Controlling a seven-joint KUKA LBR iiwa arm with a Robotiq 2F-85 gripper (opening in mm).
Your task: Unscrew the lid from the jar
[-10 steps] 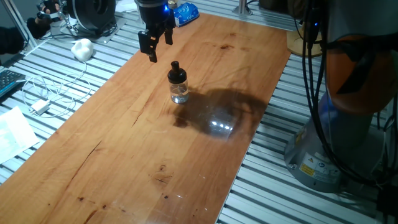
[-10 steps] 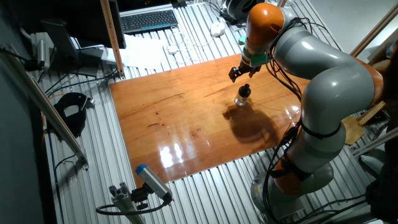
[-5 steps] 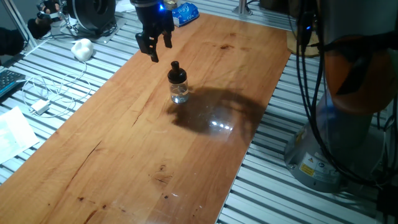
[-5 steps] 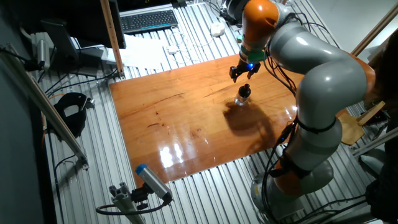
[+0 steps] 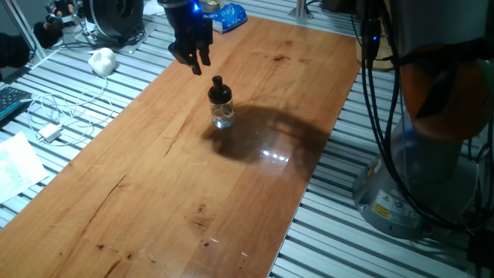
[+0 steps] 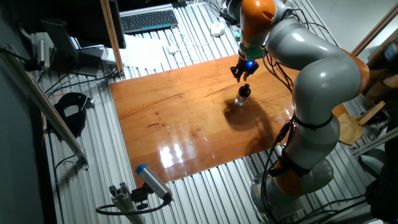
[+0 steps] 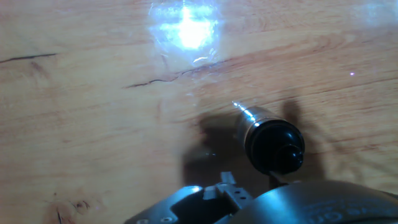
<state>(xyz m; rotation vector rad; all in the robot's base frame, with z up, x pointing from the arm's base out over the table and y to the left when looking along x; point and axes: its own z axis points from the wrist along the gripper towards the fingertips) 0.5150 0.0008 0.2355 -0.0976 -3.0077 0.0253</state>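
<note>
A small clear glass jar (image 5: 223,116) stands upright on the wooden table (image 5: 177,185), closed by a black lid (image 5: 219,91) with a narrower knob. My gripper (image 5: 194,63) hangs above and just to the left of the lid, apart from it, open with nothing between its fingers. The other fixed view shows the gripper (image 6: 241,76) just above the lid (image 6: 244,91) and jar (image 6: 240,100). In the hand view the lid (image 7: 275,148) appears from above at lower right, the jar's glass (image 7: 251,116) beyond it. The hand's body shows there, and the fingers are at the bottom edge.
A white lump (image 5: 101,60) and cables (image 5: 54,116) lie on the slatted bench left of the table. A blue packet (image 5: 228,15) sits at the far end. The arm's base (image 5: 432,154) stands right of the table. A keyboard (image 6: 148,20) lies behind.
The gripper has turned about its own axis and sunk slightly above the lid. The jar and lid have stayed where they were.
</note>
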